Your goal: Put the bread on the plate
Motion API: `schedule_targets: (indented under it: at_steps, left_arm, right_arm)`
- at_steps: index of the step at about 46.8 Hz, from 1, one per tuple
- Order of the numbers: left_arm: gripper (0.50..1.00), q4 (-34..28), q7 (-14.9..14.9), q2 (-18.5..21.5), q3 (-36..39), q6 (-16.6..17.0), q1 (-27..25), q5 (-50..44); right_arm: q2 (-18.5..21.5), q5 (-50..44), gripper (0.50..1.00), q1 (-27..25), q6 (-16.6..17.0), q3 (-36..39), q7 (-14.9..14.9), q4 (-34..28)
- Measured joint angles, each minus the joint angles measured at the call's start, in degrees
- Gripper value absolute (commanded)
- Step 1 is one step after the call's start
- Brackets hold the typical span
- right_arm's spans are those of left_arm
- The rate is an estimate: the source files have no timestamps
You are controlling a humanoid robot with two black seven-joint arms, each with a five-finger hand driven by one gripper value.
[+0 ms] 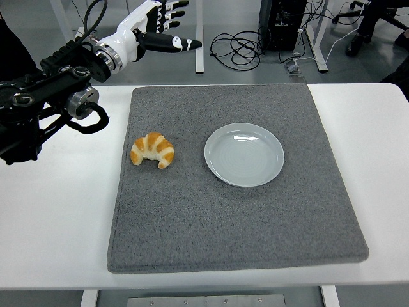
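Observation:
A golden croissant (153,149) lies on the left part of the grey mat (230,217). A pale grey plate (244,154) sits on the mat to the croissant's right, apart from it, with nothing on it. My left hand (163,25) is raised at the top left, beyond the table's far edge, well behind the croissant. Its fingers are spread and hold nothing. The right arm is out of view.
The mat lies on a white table (57,224). Beyond the far edge are black cables (239,48) on the floor, table legs and a dark box (281,22).

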Motion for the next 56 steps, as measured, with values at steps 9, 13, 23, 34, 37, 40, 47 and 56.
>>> schedule_targets:
  at_steps: [9,13,23,34,37,40,47,56]
  left_arm:
    - [0.98,-7.6,0.1,4.9,3.4,-0.3,0.0,10.9]
    - [0.978,-8.1,0.1,5.3,6.2,-0.1,0.0,15.7]
    - [0.978,-10.1,-0.5,6.7,12.8,0.1,0.7,24.7]
    - [0.978,-10.8,-0.5,8.7,16.7,0.4,1.3,35.3]
    - [0.977,-10.8,-0.5,9.1,17.4,1.4,1.9,38.1]
    - [0.978,-10.8,-0.5,9.3,18.1,2.4,3.2,41.1]
    - [0.978,-10.0,-0.4,9.3,18.6,5.0,6.1,46.3]
    - [0.978,-8.7,-0.4,9.1,18.5,7.1,7.5,49.0]
  right_arm:
    - [0.0,0.0,1.0,0.0,0.0,0.0,0.0,0.0]
    - [0.0,0.0,1.0,0.0,0.0,0.0,0.0,0.0]
    - [0.0,0.0,1.0,0.0,0.0,0.0,0.0,0.0]
    - [0.0,0.0,1.0,0.0,0.0,0.0,0.0,0.0]
    - [0.0,0.0,1.0,0.0,0.0,0.0,0.0,0.0]
    - [0.0,0.0,1.0,0.0,0.0,0.0,0.0,0.0]
    - [0.0,0.0,1.0,0.0,0.0,0.0,0.0,0.0]
    - [0.0,0.0,1.0,0.0,0.0,0.0,0.0,0.0]
